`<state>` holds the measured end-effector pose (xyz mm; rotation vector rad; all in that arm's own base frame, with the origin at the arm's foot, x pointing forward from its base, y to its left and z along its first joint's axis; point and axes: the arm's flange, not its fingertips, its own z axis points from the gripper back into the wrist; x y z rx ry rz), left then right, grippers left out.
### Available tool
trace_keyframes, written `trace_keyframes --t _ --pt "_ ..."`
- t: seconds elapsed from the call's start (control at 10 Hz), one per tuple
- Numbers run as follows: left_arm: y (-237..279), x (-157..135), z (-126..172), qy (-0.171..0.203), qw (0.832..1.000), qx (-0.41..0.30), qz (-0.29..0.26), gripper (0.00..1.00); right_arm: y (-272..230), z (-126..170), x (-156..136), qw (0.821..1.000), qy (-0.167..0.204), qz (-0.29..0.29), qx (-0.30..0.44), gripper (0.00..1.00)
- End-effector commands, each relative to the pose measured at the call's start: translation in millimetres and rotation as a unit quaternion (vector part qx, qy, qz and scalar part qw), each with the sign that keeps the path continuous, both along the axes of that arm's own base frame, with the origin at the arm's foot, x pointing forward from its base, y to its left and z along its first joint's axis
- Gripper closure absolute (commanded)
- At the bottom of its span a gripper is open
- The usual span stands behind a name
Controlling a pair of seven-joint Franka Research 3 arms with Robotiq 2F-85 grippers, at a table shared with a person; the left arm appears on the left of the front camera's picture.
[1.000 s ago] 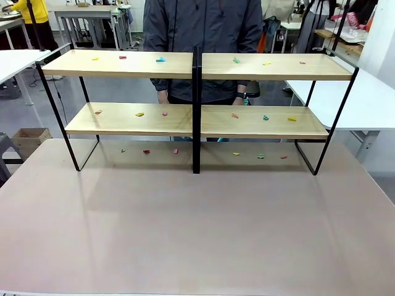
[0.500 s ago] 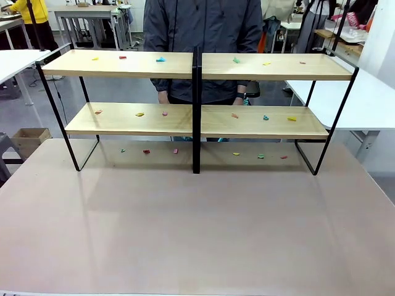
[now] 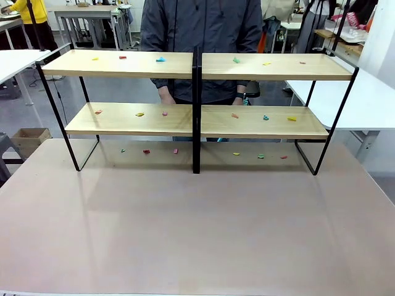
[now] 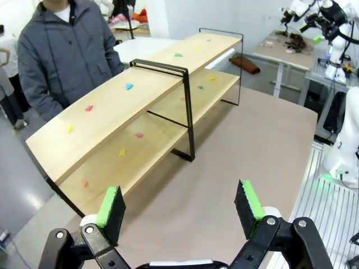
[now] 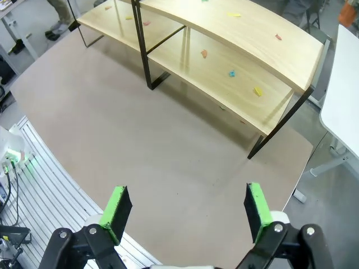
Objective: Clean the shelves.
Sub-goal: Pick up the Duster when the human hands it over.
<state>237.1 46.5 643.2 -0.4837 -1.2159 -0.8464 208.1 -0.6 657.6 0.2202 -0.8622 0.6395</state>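
Note:
The shelves (image 3: 154,64) are two joined two-tier racks of light wood on black tube frames, standing across the far half of the table. Small coloured scraps (image 3: 160,60) lie scattered on the top boards, the lower boards and the table beneath. In the left wrist view the shelves (image 4: 140,95) run off diagonally, and my left gripper (image 4: 179,207) hangs open above the table with nothing between its green pads. In the right wrist view the shelves (image 5: 247,33) lie ahead, with my right gripper (image 5: 188,210) open and high over the table's near edge.
A person in a grey jacket (image 3: 203,31) stands behind the shelves, hands low at the lower board. White tables (image 3: 370,98) flank both sides. A cardboard box (image 3: 28,139) sits on the floor at the left. The brown tabletop (image 3: 197,228) in front is bare.
The person has shifted slightly to the left behind the shelves. My left gripper has risen slightly and turned a little; nothing on the shelves has moved.

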Motion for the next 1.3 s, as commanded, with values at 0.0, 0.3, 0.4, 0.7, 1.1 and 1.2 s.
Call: trace_keyframes --t 0.0,0.3,0.4,0.7,1.1,1.2 --pt "-27 -28 -70 0.011 1.0 -0.004 0.015 0.0 0 -2 9 1.0 -0.008 0.024 0.004 0.0" --pt "0 0 0 0.0 1.0 0.0 0.0 0.0 6 5 8 0.997 -0.059 0.016 0.04 0.0" --pt "0 0 0 0.0 1.0 0.0 0.0 0.0 5 9 5 0.995 -0.071 0.01 0.063 0.0" --pt "0 0 0 0.0 1.0 0.0 0.0 0.0 0 17 2 0.992 -0.055 -0.057 0.102 0.0" --pt "0 0 0 0.0 1.0 0.0 0.0 0.0 -5 13 6 0.99 -0.048 -0.073 0.108 0.0" --pt "0 0 0 0.0 1.0 0.0 0.0 0.0 -5 13 6 0.99 -0.048 -0.073 0.108 0.0"
